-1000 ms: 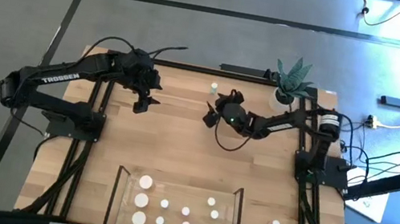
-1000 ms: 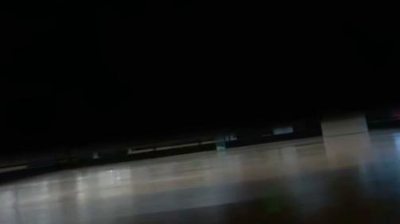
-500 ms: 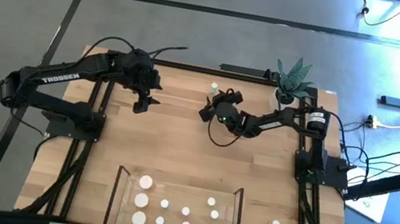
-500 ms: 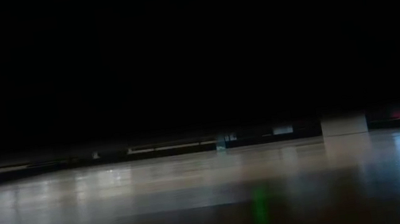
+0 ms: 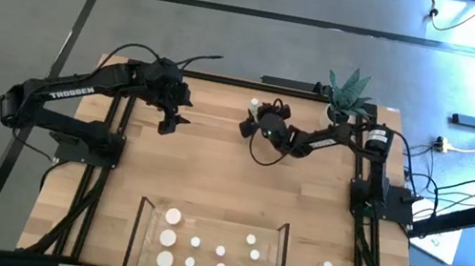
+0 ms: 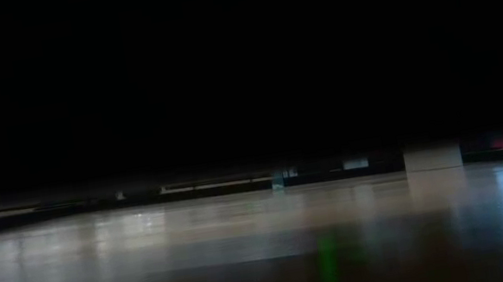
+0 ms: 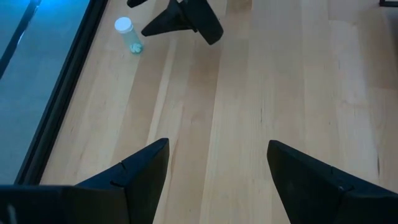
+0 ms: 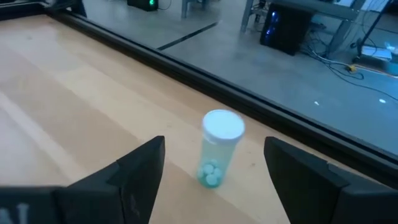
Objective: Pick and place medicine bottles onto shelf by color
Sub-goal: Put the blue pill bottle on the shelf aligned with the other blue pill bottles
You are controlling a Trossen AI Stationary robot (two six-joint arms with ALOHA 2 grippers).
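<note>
Here the right gripper is shown wide open and empty, just short of a greenish bottle standing upright by the table's far edge, near the potted plant. Since the earlier frame it has been brought closer to the bottle. The left gripper is held open and empty, well apart. Ten bottles are seen on the shelf.

A: Left arm: matte black links, white "TROSSEN" lettering along the long segment, thin black cables looping off the wrist.

B: Right arm: same black build, a small green light near its wrist, one silver-grey joint band. Fingers are dark, wedge-shaped, flat-faced.
</note>
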